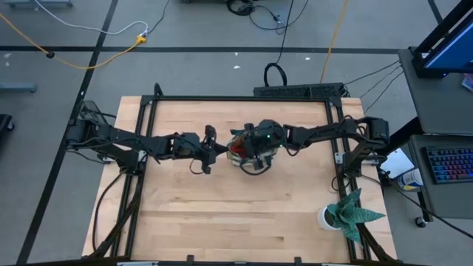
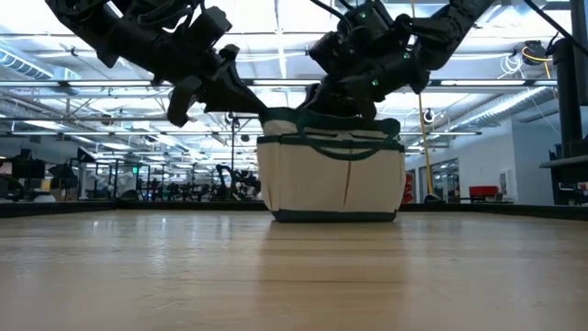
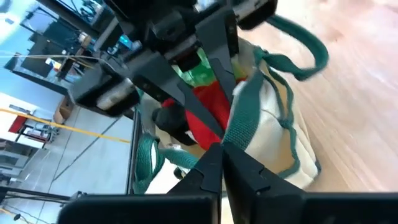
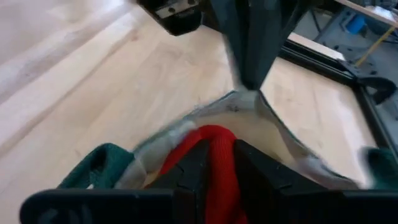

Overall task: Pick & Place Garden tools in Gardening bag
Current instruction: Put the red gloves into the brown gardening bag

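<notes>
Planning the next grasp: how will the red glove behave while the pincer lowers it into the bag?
Probably floppy: the red glove bends over the right pincer. It looks light and soft, so it should slump inside the gardening bag, whose rim the left pincer pinches.

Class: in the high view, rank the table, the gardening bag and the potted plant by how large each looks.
1. table
2. potted plant
3. gardening bag, mostly hidden under the grippers, so its rank against the plant is unsure.
</notes>
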`<act>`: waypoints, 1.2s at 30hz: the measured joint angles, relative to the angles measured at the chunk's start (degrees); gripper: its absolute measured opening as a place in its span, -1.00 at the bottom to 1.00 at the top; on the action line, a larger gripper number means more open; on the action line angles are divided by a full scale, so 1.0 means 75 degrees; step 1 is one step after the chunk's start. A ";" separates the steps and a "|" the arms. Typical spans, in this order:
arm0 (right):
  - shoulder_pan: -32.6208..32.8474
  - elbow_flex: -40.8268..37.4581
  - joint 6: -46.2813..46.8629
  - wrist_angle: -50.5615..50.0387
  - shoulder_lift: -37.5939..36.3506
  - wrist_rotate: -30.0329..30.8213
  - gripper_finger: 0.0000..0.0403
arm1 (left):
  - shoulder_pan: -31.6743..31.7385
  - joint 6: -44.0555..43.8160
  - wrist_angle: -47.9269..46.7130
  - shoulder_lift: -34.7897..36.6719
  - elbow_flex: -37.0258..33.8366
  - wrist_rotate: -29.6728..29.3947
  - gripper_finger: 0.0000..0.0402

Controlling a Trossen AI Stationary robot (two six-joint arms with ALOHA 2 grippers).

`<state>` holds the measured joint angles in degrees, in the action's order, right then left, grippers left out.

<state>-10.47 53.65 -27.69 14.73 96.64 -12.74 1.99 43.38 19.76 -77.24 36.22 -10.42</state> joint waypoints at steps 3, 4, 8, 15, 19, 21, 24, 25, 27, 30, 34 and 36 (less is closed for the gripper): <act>-0.0010 -0.0003 0.0001 0.0085 0.0009 -0.0332 -0.66 | 0.0005 0.0012 0.0622 0.0030 0.0021 -0.0014 -0.95; -0.0006 -0.0004 0.0001 0.0103 0.0007 -0.0336 -0.66 | 0.0008 0.0013 0.0767 0.0045 0.0034 -0.0015 -0.97; -0.0005 -0.0009 0.0001 0.0089 0.0009 -0.0345 -0.66 | 0.0088 -0.0172 0.0935 -0.0003 0.0007 -0.0012 -0.97; -0.0005 -0.0017 -0.0103 0.0219 0.0017 -0.0282 -0.53 | 0.0255 -0.0597 0.0928 0.0007 0.0016 0.0038 -0.98; -0.0014 -0.0032 -0.0028 0.0535 0.0029 -0.0098 -0.36 | 0.0263 -0.0694 0.0812 0.0007 0.0016 0.0042 -0.93; -0.0034 -0.0032 -0.0049 0.0563 0.0029 -0.0095 -0.28 | 0.0261 -0.0717 0.0799 0.0007 0.0015 0.0045 -0.92; -0.0054 -0.0032 -0.0007 0.0593 0.0029 -0.0089 -0.20 | 0.0261 -0.0744 0.0766 0.0007 0.0013 0.0047 -0.94; -0.0054 -0.0032 -0.0006 0.0601 0.0029 -0.0086 -0.17 | 0.0261 -0.0784 0.0767 0.0007 0.0013 0.0046 -0.96; -0.0054 -0.0032 -0.0008 0.0573 -0.0077 -0.0077 -0.14 | 0.0261 -0.0868 0.0736 0.0007 0.0013 0.0048 -0.98; -0.0054 -0.0037 -0.0015 0.0532 -0.0339 -0.0075 -0.11 | 0.0261 -0.1094 0.0575 0.0007 0.0013 0.0051 -0.94; -0.0057 -0.0047 -0.0008 0.0397 -0.0669 -0.0052 -0.10 | 0.0261 -0.1453 0.0207 0.0005 0.0013 0.0057 -0.86; -0.0057 -0.0047 -0.0008 0.0404 -0.0806 -0.0054 -0.10 | 0.0261 -0.1579 0.0088 0.0005 0.0013 0.0060 -0.84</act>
<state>-10.90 53.30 -27.75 17.76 90.60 -13.15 3.95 31.53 20.42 -77.21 36.32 -9.98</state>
